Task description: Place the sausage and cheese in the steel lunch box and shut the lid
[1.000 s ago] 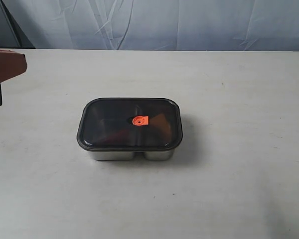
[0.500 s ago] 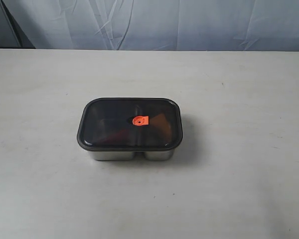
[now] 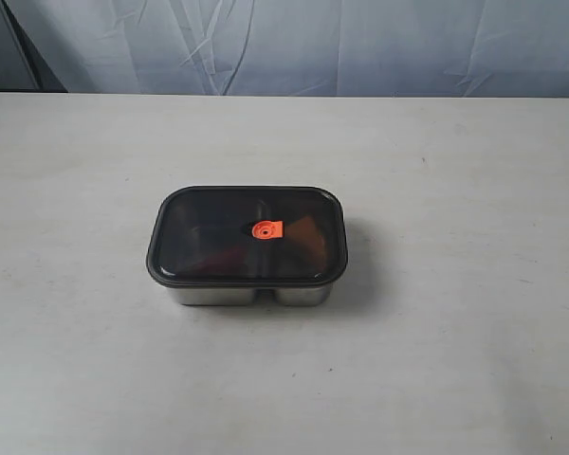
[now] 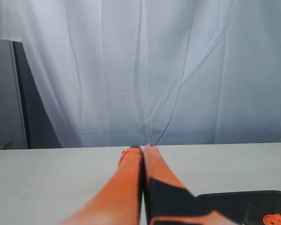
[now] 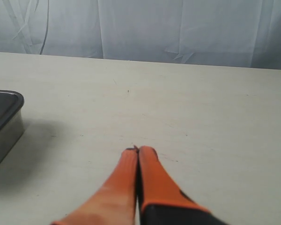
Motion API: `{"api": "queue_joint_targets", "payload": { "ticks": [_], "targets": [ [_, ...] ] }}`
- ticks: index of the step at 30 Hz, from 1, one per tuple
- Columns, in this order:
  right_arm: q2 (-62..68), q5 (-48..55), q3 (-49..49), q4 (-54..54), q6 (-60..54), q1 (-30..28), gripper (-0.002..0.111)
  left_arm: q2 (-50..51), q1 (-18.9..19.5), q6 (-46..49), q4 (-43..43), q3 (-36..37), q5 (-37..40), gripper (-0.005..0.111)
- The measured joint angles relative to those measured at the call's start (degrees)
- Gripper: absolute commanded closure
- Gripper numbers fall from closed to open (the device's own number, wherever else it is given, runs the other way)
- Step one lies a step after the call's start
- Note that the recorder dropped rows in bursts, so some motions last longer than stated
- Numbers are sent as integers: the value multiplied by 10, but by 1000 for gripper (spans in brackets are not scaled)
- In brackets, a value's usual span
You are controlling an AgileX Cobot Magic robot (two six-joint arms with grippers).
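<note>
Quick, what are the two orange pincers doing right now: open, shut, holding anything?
Left orange pincer: closed, holding nothing.
Right orange pincer: closed, holding nothing.

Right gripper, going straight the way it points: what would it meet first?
Probably nothing close: the right gripper faces only table, then the curtain; the steel lunch box sits off to one side.

The left gripper (image 4: 143, 150) is showing two tapering orange fingers (image 4: 122, 187), one wearing a black patch (image 4: 171, 201); the right gripper's (image 5: 138, 151) orange fingers (image 5: 122, 183) are showing black at one base.
</note>
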Motion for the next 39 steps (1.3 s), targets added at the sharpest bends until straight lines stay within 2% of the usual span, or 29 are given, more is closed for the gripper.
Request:
{"api": "queue_joint_targets", "payload": {
  "ticks": [10, 23, 39],
  "targets": [
    [0, 0, 0, 0, 0, 0, 109, -11, 10, -9, -6, 69, 6, 107],
    [0, 0, 0, 1, 0, 0, 109, -11, 10, -10, -6, 163, -49, 107],
    [0, 0, 0, 1, 0, 0, 109, -11, 10, 46, -11, 168, -47, 107]
  ]
}}
